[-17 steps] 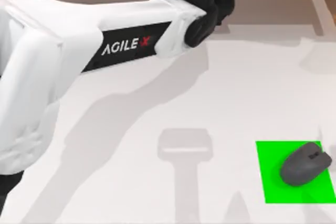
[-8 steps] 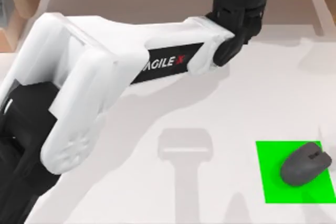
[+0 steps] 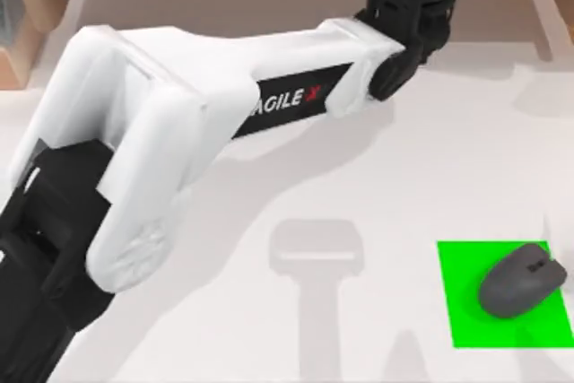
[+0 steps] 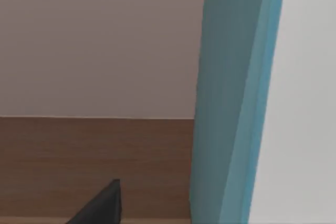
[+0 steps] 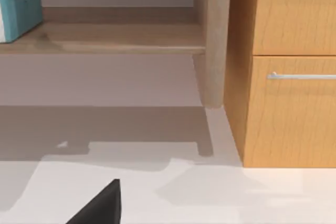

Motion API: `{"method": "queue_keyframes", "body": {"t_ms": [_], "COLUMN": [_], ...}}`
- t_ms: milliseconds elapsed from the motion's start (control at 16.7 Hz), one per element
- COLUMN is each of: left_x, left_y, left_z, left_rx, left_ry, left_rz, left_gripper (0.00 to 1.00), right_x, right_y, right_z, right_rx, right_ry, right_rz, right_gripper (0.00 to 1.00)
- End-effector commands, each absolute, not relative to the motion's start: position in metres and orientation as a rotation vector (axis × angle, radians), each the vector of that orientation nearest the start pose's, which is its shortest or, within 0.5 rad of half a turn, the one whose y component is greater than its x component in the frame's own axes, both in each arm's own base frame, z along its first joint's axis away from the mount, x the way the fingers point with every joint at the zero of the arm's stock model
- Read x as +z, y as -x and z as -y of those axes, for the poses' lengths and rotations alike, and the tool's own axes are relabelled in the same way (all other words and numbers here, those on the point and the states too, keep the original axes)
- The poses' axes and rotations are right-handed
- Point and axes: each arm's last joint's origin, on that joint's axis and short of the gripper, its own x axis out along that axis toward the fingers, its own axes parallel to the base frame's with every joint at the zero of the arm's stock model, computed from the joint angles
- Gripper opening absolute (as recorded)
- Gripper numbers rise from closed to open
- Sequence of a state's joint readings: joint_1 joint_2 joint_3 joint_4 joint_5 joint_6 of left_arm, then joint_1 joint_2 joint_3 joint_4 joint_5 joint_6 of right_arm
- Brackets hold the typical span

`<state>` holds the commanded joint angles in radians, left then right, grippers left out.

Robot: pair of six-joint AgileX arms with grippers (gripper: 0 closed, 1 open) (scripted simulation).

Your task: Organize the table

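Now left arm [image 3: 179, 123] slightly farther over table [image 3: 269, 221].

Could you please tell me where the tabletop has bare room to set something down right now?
The table is bare between the left arm and the green mat, and toward the right edge above the mat. It is crowded on the left under that arm, and the mat already holds the grey mouse.
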<state>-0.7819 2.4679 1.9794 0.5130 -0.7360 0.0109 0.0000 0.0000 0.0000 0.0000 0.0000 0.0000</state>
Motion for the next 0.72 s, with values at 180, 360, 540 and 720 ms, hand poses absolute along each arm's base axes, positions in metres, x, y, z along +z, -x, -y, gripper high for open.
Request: {"method": "queue_keyframes", "body": {"t_ms": [180,360,540,720], "left_x": [0.2041,0.2041,0.2041,0.2041], "left_y": [-0.4261,-0.4261,-0.4261,-0.4261], "left_z": [0.3794,0.3794,0.3794,0.3794], "left_rx": [-0.017,-0.017,-0.017,-0.017], "left_ry": [0.013,0.013,0.013,0.013], "left_rz": [0.011,0.011,0.011,0.011], "left_gripper": [1.0,0.92,0.7,0.47], "right_x": [0.16,0.16,0.16,0.16], "right_y": [-0.1057,-0.1057,-0.1057,-0.1057], "right_z": [0.0012,0.0012,0.0012,0.0012], "right_rx": [0.0,0.0,0.0,0.0], "right_ry": [0.0,0.0,0.0,0.0], "right_rz": [0.0,0.0,0.0,0.0], "right_gripper": [1.0,1.0,1.0,1.0]}}
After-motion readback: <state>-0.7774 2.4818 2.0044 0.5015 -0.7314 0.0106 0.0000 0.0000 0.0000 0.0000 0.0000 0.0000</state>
